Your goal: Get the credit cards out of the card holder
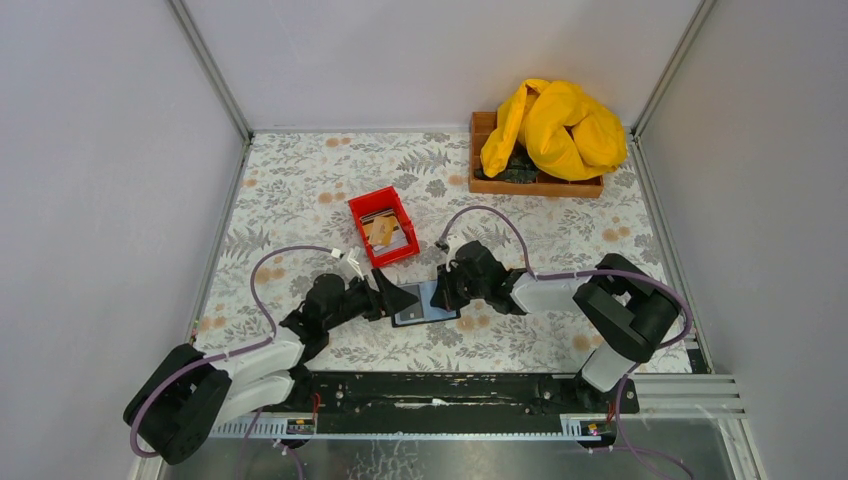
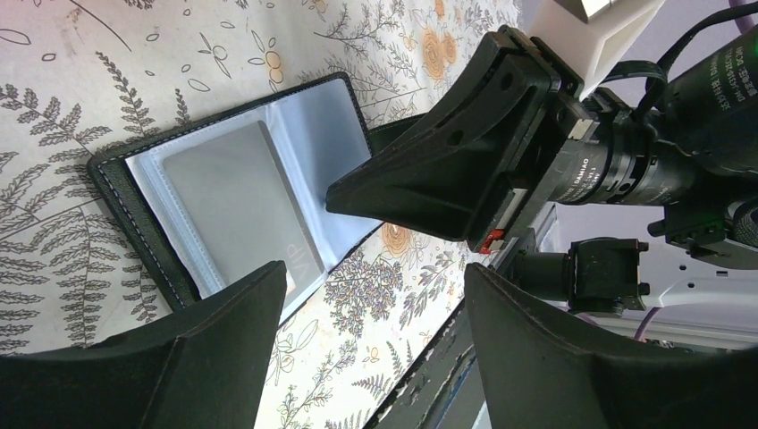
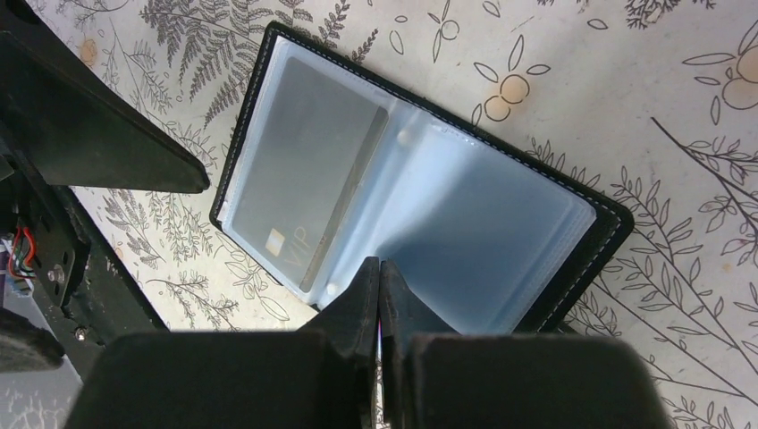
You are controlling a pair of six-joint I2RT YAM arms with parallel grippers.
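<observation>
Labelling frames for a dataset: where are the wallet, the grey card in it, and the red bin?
wallet (image 3: pixel 483 223), right wrist view, empty sleeve.
grey card (image 3: pixel 304 170), right wrist view, its face.
red bin (image 1: pixel 371 197), top view, far rim.

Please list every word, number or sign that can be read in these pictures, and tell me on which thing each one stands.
"VIP": on the grey card, near one corner, inside the open card holder.
White print on the right arm's wrist housing: too small to read with certainty.
Nothing else is legible in any view.
</observation>
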